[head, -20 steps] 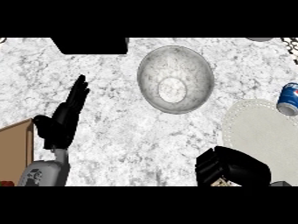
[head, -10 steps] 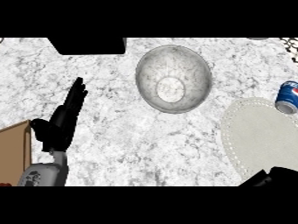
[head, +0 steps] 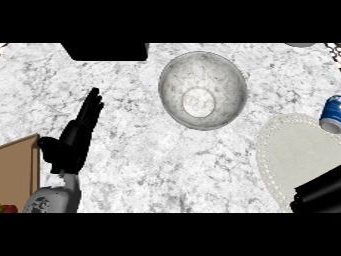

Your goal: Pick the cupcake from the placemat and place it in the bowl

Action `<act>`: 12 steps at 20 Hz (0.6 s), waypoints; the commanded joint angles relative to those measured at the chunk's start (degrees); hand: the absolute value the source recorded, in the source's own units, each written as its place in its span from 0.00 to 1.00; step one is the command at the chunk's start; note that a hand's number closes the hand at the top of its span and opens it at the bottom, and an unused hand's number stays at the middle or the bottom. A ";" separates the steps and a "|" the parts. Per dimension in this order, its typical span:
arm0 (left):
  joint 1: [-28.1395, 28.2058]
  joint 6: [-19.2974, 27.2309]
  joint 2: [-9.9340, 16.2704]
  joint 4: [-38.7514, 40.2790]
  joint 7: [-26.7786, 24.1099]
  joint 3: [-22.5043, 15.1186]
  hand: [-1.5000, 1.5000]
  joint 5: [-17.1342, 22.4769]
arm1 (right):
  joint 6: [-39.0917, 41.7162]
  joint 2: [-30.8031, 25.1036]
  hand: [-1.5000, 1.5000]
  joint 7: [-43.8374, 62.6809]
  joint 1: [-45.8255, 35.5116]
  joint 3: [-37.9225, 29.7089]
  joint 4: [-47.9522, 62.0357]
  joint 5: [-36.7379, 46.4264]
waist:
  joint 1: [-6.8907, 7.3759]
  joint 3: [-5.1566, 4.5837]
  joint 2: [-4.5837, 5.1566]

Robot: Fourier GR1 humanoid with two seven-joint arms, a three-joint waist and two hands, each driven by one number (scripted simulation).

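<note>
Cupcake is showing nowhere on the marble table [head: 129, 150], neither on the pale placemat [head: 302, 150] nor in the bowl [head: 202, 90], so it is probably sitting hidden under the right hand [head: 328, 192], which is covering the placemat's near corner with fingers I cannot tell to be apart or clamped. The left hand [head: 73, 137] is resting with fingers straight near a wooden board [head: 10, 170], and a cola can [head: 337, 112] is lying beside the placemat. Grasping seems to be the step in hand; next comes lifting it up-left to the bowl.
</note>
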 commanded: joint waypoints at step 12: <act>-2.26 -0.40 -0.41 1.08 0.99 0.33 0.50 -0.16 | -3.15 3.10 1.00 2.35 -27.55 6.04 24.91 23.81 | 0.97 0.08 0.42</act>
